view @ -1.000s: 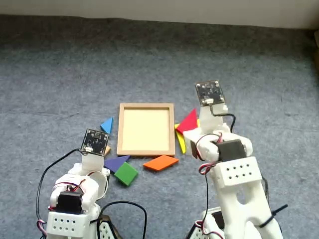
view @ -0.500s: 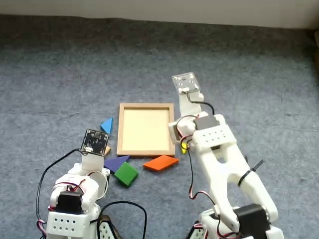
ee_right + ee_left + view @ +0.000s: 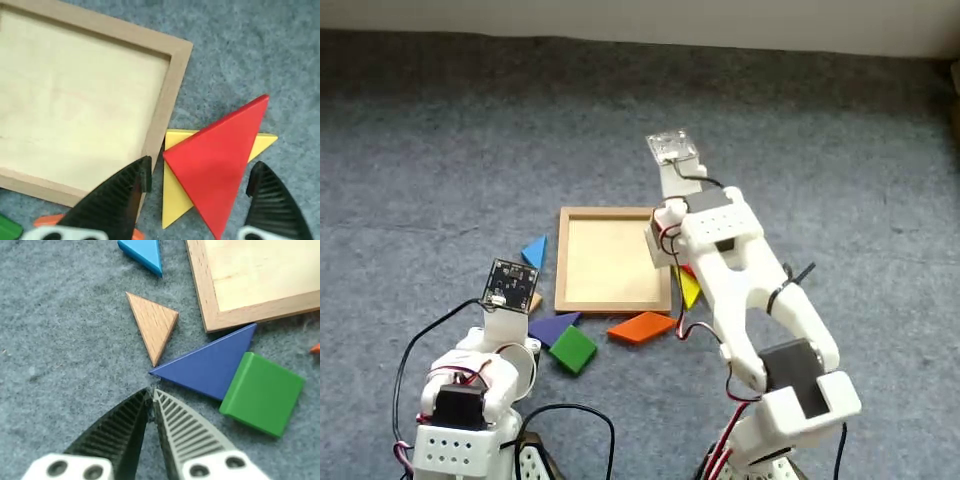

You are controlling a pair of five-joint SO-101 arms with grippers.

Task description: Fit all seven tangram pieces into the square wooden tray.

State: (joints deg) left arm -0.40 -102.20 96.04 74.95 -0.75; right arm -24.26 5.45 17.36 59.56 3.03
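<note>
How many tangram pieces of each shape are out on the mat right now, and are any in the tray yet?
Triangles: 5 (light blue, wooden, dark blue, red, yellow)
Squares: 1 (green)
Parallelograms: 1 (orange)
Total: 7, none in the tray

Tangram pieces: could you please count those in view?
7, all outside the tray: light blue triangle and wooden triangle left of it; dark blue triangle and green square off its near-left corner; orange parallelogram at its near edge; red triangle atop yellow triangle on its right.
</note>
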